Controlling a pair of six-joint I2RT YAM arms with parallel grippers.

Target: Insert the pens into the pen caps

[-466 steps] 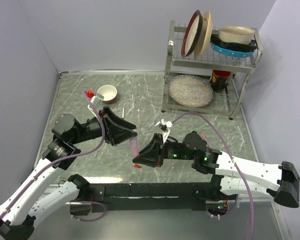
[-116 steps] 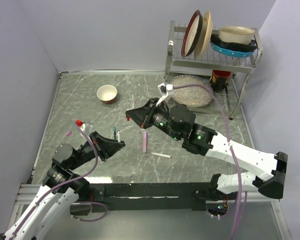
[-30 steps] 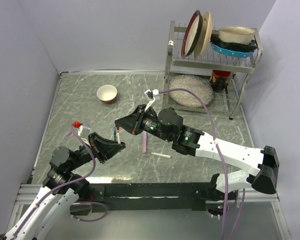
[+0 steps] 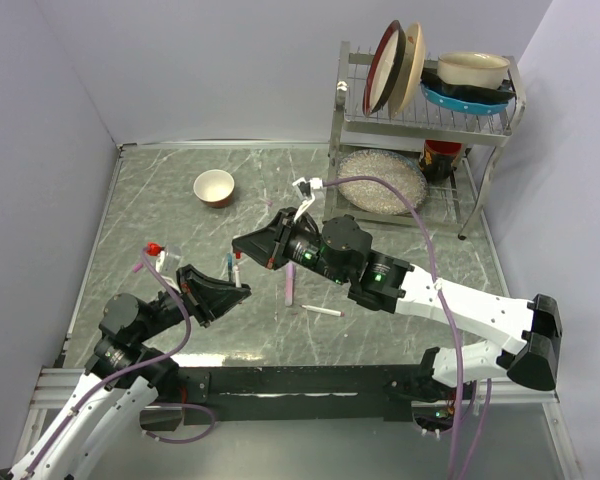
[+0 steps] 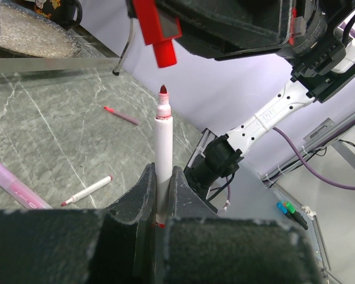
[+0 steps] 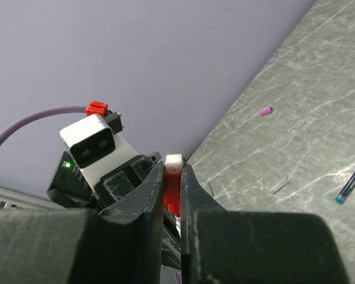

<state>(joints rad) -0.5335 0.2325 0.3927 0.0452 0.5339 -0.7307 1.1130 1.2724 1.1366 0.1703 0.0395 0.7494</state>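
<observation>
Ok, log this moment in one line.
left tool: shut on red-tipped pen, upright | right tool: shut on red cap, above pen tip | cap not yet on

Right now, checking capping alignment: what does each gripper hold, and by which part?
Left gripper: red-tipped pen, by its lower barrel. Right gripper: red cap, by its sides.

A grey-green marbled surface (image 4: 160, 210) carries a small bowl (image 4: 214, 187) at upper left, a wire rack (image 4: 336, 150) at upper right, and at centre a lilac-pink tube (image 4: 290, 284) near a white pen (image 4: 322, 312).
</observation>
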